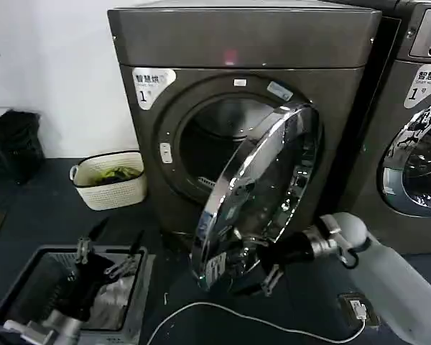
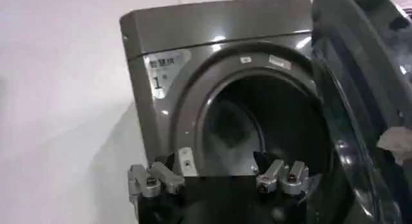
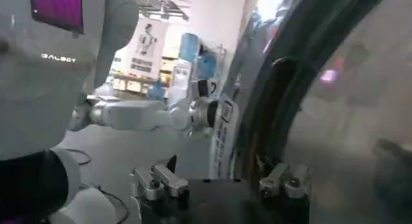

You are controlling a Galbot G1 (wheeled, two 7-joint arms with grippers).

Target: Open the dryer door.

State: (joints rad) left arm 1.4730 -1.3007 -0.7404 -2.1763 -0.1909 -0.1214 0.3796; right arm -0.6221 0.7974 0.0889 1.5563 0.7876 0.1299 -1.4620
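The dryer (image 1: 237, 43) stands in front of me, dark grey-brown, with a white "1" sticker (image 1: 152, 85). Its dryer door (image 1: 266, 187), a chrome ring around dark glass, is swung well out from the round opening (image 1: 215, 136). My right gripper (image 1: 257, 277) is at the door's lower rim, open. In the right wrist view the rim with its label (image 3: 225, 135) lies just ahead of the spread right gripper (image 3: 219, 177). My left gripper (image 1: 118, 237) hangs open and empty at the lower left. In the left wrist view the left gripper (image 2: 217, 174) faces the dryer (image 2: 212, 26) and the door (image 2: 360, 84).
A second machine (image 1: 416, 129) stands close on the right. A white basket (image 1: 109, 188) sits on the floor left of the dryer. A grey bin (image 1: 29, 277) lies under my left arm. A white cable (image 1: 258, 325) runs across the floor.
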